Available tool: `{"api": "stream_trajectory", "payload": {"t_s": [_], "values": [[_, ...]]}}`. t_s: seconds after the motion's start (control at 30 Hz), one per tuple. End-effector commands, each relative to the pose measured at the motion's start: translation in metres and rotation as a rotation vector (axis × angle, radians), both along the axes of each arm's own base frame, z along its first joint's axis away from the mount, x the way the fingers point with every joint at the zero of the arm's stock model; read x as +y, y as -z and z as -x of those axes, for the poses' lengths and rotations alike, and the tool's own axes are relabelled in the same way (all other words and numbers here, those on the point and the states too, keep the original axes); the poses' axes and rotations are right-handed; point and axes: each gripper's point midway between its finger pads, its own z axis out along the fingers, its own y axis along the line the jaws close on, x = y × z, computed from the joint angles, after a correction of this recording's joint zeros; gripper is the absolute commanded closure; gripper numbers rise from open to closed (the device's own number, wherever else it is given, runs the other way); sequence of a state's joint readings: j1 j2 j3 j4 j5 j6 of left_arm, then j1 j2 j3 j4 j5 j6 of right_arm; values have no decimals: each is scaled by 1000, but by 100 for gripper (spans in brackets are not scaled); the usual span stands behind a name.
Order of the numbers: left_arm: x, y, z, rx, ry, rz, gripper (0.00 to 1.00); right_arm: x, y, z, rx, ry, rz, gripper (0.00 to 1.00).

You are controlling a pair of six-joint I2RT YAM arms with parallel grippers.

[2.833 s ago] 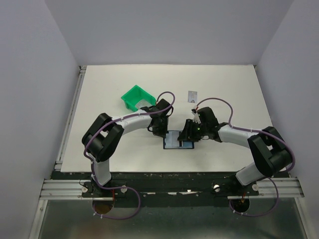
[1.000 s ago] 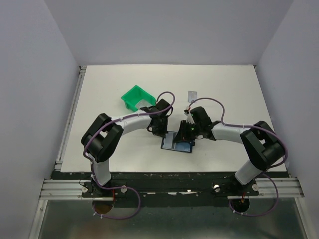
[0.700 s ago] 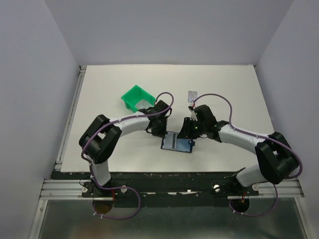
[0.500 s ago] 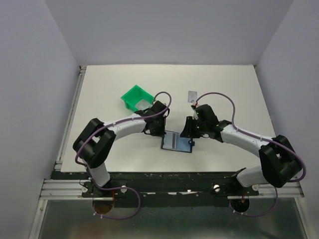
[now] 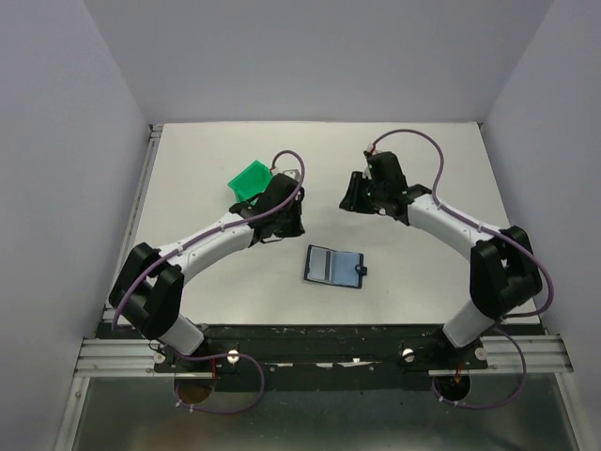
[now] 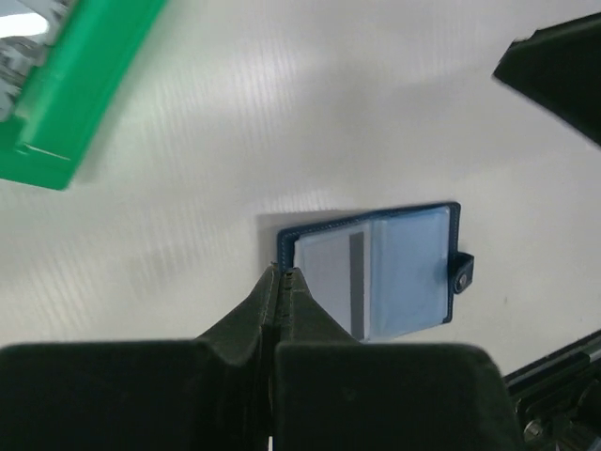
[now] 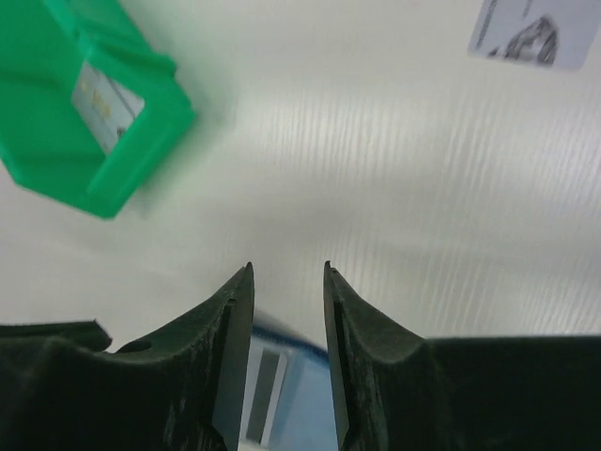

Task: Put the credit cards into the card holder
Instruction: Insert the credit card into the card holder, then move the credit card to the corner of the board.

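A card holder [image 5: 334,267] lies open and flat on the table [image 5: 188,272], near the middle of the near edge. In the left wrist view a pale card with a black stripe [image 6: 319,277] is seen seated in its left pocket. The right pocket [image 6: 408,272] looks pale blue, and whether a card is held in it cannot be told. The snap tab [image 6: 461,274] sticks out from the right side of the holder.

The left gripper [image 5: 286,228] is held above the table between the holder and the green bin [image 5: 252,180]. Its jaws are pressed together, and nothing is seen between them. From above, it is seen apart from the holder.

The right gripper [image 5: 352,195] is held further toward the far edge, right of the bin and well apart from the holder. Its jaws are parted by a narrow gap and nothing is gripped.

A loose pale card with dark print [image 7: 526,33] is seen on the bare table in the right wrist view. The bin is set toward the far left part of the table, and a pale flat item [image 7: 108,99] is seen inside it.
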State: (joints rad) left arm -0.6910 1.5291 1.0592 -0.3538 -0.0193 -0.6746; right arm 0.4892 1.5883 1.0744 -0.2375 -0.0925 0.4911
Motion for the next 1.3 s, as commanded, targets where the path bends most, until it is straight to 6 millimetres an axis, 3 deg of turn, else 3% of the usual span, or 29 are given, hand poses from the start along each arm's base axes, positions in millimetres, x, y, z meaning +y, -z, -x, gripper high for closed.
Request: {"api": "stream_trajectory", "payload": {"t_s": [0.0,0.13,0.2,0.43,0.73,1.0,1.27], "values": [[26,-21,-39,-68,-68,-1,94,-20,-4,-48,-11,76,39,56],[38,-32,-70,-83,-106,7,90,-41,-4,-86,-27,166,81,54],[31,-39,-78,-90,-79,29,90,-57,3,-107,2,222,116,53],[25,-41,-80,-89,-63,50,90,-85,25,-163,61,259,155,48],[27,-32,-74,-72,-58,50,91,-71,37,-212,48,152,35,48],[31,-25,-67,-62,-45,31,93,-57,47,-233,115,101,-76,48],[32,-19,-62,-45,-39,26,93,-59,70,-218,248,128,-130,45]]}}
